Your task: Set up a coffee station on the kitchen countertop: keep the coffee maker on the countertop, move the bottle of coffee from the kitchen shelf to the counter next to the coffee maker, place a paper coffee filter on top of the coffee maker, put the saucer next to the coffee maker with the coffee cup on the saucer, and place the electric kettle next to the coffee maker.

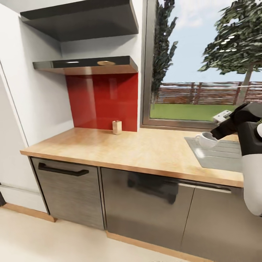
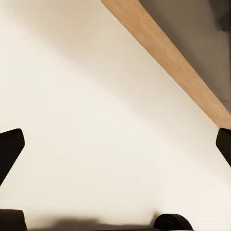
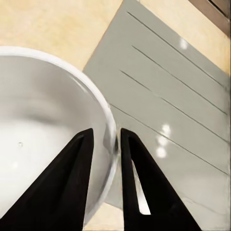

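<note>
On the countertop, at its right over the grey drainboard, the right end effector pinches the coffee cup by its rim; the left end effector is spread wide above the floor.

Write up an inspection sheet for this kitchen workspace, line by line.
Surface: kitchen countertop, light wood, with a grey drainboard at its right end.
Job's things: coffee cup held above the drainboard.
Clutter: small beige container against the red backsplash.
Grippers: right gripper pinches the cup's rim; left gripper open, over pale floor.
Cables: nothing seen.
Surroundings: two dark shelves, window, grey cabinets.
</note>
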### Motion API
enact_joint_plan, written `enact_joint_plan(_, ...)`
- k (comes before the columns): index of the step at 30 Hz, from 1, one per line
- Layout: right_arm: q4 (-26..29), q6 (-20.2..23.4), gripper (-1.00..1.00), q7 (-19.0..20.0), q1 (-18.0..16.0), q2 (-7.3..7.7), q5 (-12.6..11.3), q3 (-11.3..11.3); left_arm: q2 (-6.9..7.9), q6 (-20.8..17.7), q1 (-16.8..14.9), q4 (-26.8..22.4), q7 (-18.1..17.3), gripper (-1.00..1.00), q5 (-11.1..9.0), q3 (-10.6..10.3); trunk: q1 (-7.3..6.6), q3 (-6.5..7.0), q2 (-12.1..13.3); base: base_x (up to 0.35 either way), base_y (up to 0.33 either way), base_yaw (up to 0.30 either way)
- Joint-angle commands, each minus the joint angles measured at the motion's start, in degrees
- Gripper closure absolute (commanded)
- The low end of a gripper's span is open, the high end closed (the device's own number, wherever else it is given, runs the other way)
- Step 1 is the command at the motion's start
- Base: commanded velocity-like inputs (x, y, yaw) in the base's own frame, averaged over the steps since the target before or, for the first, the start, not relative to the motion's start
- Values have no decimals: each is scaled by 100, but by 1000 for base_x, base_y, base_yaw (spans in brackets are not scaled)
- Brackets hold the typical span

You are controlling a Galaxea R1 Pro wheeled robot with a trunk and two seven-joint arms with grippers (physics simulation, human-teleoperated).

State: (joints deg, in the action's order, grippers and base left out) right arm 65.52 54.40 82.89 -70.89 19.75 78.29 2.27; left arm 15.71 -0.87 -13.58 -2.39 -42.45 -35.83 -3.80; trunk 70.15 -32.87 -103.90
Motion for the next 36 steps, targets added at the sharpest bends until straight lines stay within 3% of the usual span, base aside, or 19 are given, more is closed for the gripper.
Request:
enact_joint_plan(1, 4, 62, 100, 66, -5, 8, 46, 1, 2, -9, -4, 2, -18, -100, -47, -39, -1, -6, -3, 0, 0, -258)
enact_joint_plan(16, -4, 56, 100, 61, 77, 72, 46, 1, 33, -9, -4, 6, -11, -100, -47, -17, -1, -6, -3, 0, 0, -258)
enact_joint_plan(23, -4, 57, 100, 60, 88, 73, 46, 1, 129, -9, -4, 10, -9, -100, -47, 205, -1, -6, -3, 0, 0, -258)
enact_joint_plan(36, 30, 38, 100, 60, 339, 89, 46, 5, 134, -9, -4, 11, -10, -100, -47, 248, -1, -6, -3, 0, 0, -258)
